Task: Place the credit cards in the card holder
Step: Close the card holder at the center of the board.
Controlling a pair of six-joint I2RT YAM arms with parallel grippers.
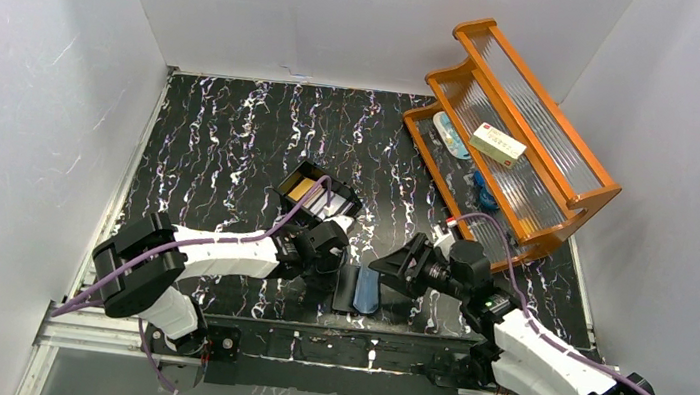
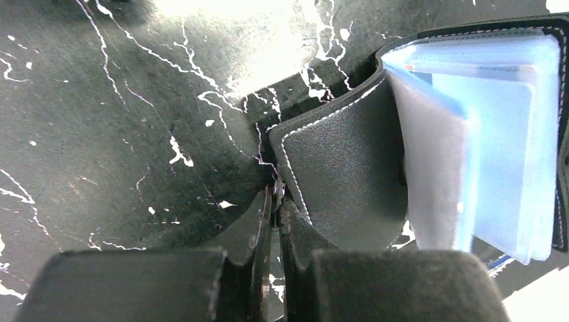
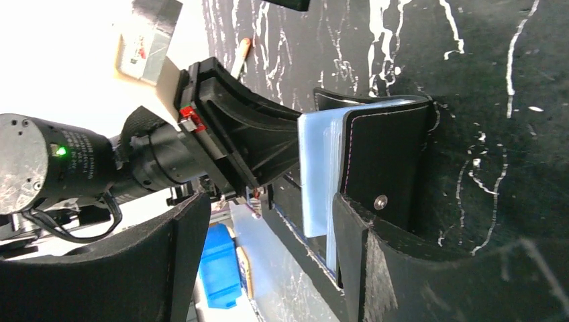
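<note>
Top external view: the card holder (image 1: pixel 360 289) sits open on the black marbled table (image 1: pixel 222 142), near the front edge and between the two arms, its blue lining facing up. The left gripper (image 1: pixel 327 255) is just to its left and the right gripper (image 1: pixel 390 263) just to its right. Behind them a black box (image 1: pixel 288 178) holds the credit cards (image 1: pixel 303 189), a beige one showing on top. At the far right stands an orange wooden rack (image 1: pixel 583 194) with a cream-and-red carton (image 1: pixel 496 145) on a ribbed shelf.

From the left wrist, the left gripper's fingers (image 2: pixel 258 228) are closed together, their tips at the stitched edge of the holder's black cover (image 2: pixel 349 181). Whether that edge is pinched between them cannot be told. The clear blue-tinted sleeves (image 2: pixel 483 134) fan out to the right.

From the right wrist, the right gripper (image 3: pixel 272 208) has its fingers spread wide. One finger lies against the cover bearing the snap button (image 3: pixel 381 199), with the sleeves (image 3: pixel 315 168) at its inner side. The gap between the fingers is otherwise free.
</note>
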